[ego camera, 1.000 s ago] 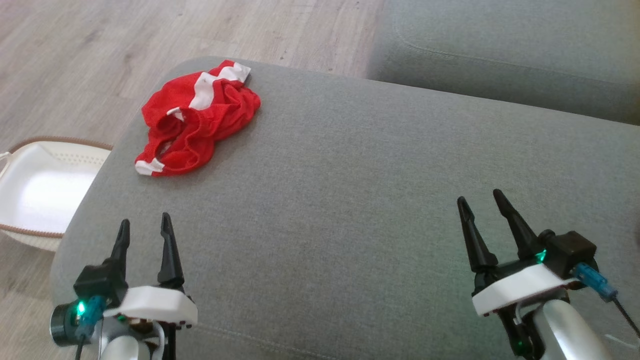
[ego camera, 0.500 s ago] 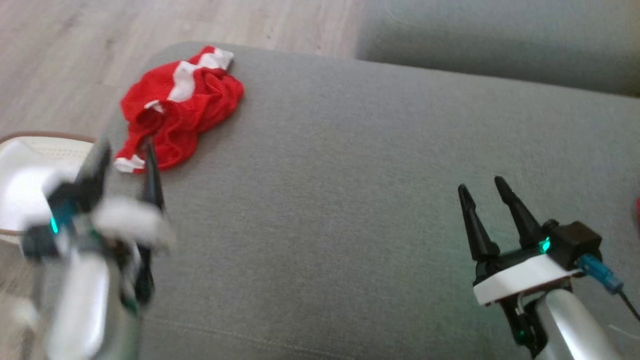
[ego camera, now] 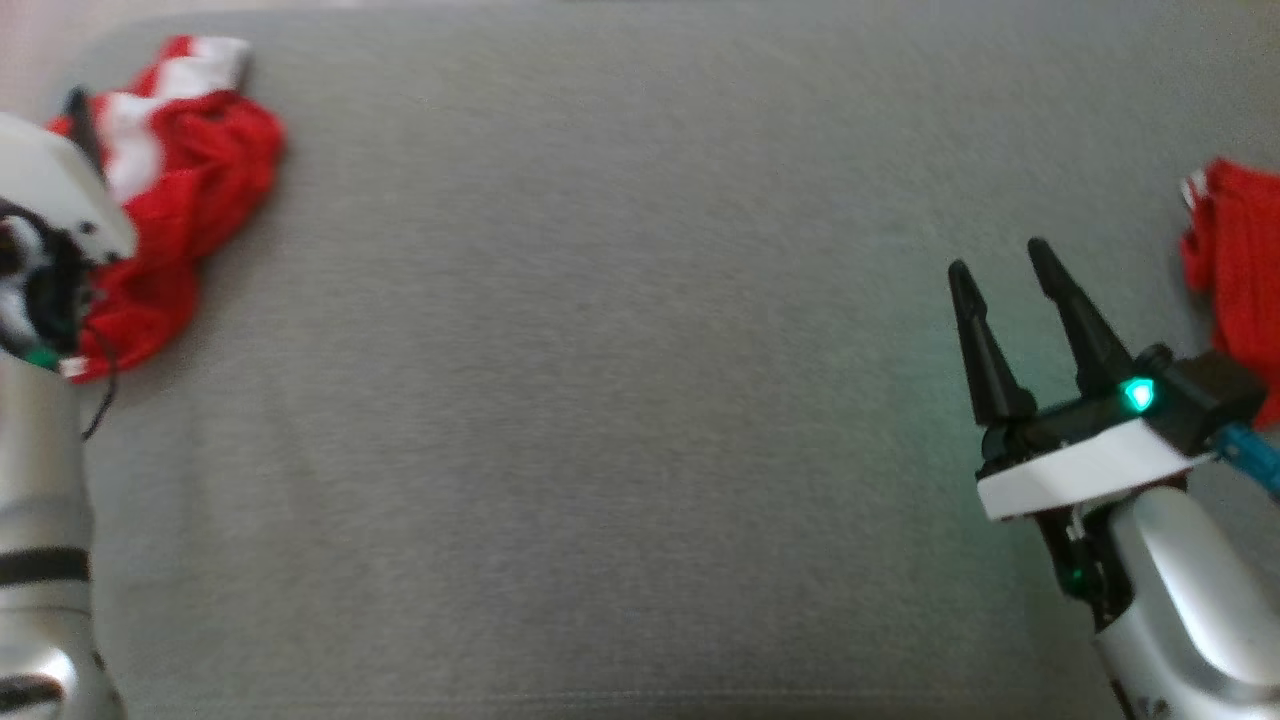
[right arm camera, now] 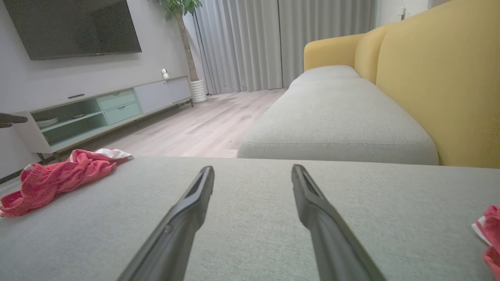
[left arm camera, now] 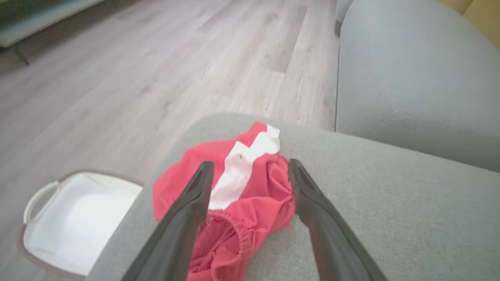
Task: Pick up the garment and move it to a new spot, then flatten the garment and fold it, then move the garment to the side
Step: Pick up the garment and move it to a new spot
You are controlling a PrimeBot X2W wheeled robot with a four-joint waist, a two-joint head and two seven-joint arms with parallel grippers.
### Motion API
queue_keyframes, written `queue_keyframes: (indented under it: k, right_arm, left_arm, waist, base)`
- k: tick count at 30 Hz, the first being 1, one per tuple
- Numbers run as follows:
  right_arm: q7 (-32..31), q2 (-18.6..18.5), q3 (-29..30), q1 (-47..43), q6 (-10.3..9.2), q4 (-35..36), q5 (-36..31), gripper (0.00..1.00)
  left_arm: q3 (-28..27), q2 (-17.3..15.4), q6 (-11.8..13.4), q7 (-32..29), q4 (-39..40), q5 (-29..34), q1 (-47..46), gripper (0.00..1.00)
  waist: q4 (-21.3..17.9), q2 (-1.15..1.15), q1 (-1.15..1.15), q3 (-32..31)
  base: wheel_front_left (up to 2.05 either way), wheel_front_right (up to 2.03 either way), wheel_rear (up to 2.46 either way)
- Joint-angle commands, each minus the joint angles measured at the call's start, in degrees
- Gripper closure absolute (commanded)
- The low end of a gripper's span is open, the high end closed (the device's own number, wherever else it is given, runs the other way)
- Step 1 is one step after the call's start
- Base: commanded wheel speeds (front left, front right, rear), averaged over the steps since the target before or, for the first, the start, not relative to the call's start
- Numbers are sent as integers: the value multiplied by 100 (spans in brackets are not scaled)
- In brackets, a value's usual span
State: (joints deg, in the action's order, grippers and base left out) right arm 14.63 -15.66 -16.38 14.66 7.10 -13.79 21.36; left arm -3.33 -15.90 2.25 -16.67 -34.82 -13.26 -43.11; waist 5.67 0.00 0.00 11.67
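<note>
The garment (left arm camera: 242, 187) is a crumpled red piece with white stripes, lying near the left corner of the grey sofa cushion (ego camera: 600, 400). It also shows as the garment (ego camera: 190, 190) at the upper left of the head view and the garment (right arm camera: 58, 175) at the left of the right wrist view. My left gripper (left arm camera: 250, 168) is open right over it, one finger on either side of the white stripe; I cannot tell if it touches. My right gripper (ego camera: 1000, 258) is open and empty over bare cushion at the right, fingertips apart (right arm camera: 253, 168).
A second red cloth (ego camera: 1235, 280) lies at the cushion's right edge. A white basket (left arm camera: 78, 222) stands on the wooden floor beside the left corner. Beyond are another grey seat cushion (right arm camera: 336, 113), a yellow backrest (right arm camera: 441, 78) and a TV cabinet (right arm camera: 97, 113).
The head camera has swung, shifting the whole picture. My left arm has reached forward from the cushion's front edge to over the garment. The right gripper has stayed open in much the same place.
</note>
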Motion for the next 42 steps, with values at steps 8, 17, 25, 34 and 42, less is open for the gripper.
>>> queue_keyframes:
  k: [8,17,25,34,42]
  right_arm:
    - [36,-204,-132,395,39,275,223,0]
    - [36,-245,-119,430,39,289,265,0]
    - [36,-205,-199,412,39,211,243,0]
    - [37,32,-281,190,39,-28,198,0]
    - [37,230,-211,-43,39,-203,104,0]
  left_arm:
    - [-514,-846,460,-308,-1304,-47,-394,0]
    - [-395,-1011,491,-377,-2134,27,-256,68]
    - [-169,-1082,322,55,-2145,151,-443,100]
    - [673,-1160,-248,444,-1799,724,-956,100]
    - [1556,-813,-807,504,-1028,1066,-1274,100]
  waist:
    - [-1094,0,0,943]
    - [-1101,0,0,1050]
    - [-962,0,0,771]
    - [-939,0,0,-196]
    - [-1106,0,0,-895]
  base:
    - [0,0,0]
    - [0,0,0]
    - [0,0,0]
    - [0,0,0]
    - [0,0,0]
